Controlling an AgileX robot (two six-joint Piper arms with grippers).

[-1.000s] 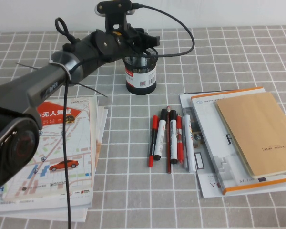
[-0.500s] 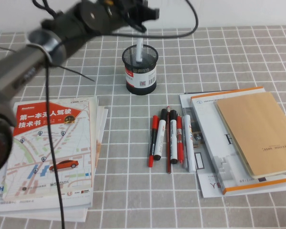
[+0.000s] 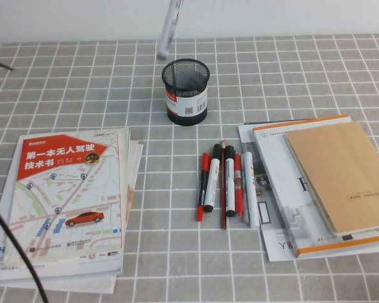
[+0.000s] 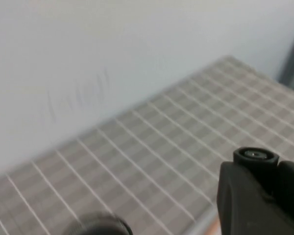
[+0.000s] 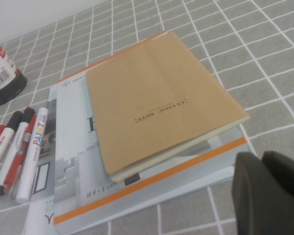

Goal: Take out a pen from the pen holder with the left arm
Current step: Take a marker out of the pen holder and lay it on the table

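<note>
We see the pen (image 3: 168,26) out of the pen holder (image 3: 186,92). It hangs blurred in the air above the holder, a bit toward the robot's left. It's tilted, with the lower tip clear of the mesh rim and the upper end cut off by the top of the high view.

The left gripper (image 4: 258,196) isn't in the high view. Its wrist view shows dark fingers around the pen's black end over the tiled table (image 3: 177,265) near the wall. The pen is airborne, so we read the left gripper as clamped on it.

The holder stands upright.

The right gripper (image 5: 272,196) sits low, just beside the edge of the orange-trimmed books (image 5: 73,156), which have a tan notebook (image 5: 157,98) on top. We can't tell its state.

The markers (image 3: 229,183) lie in a row between the books and the map booklet (image 3: 66,202).
</note>
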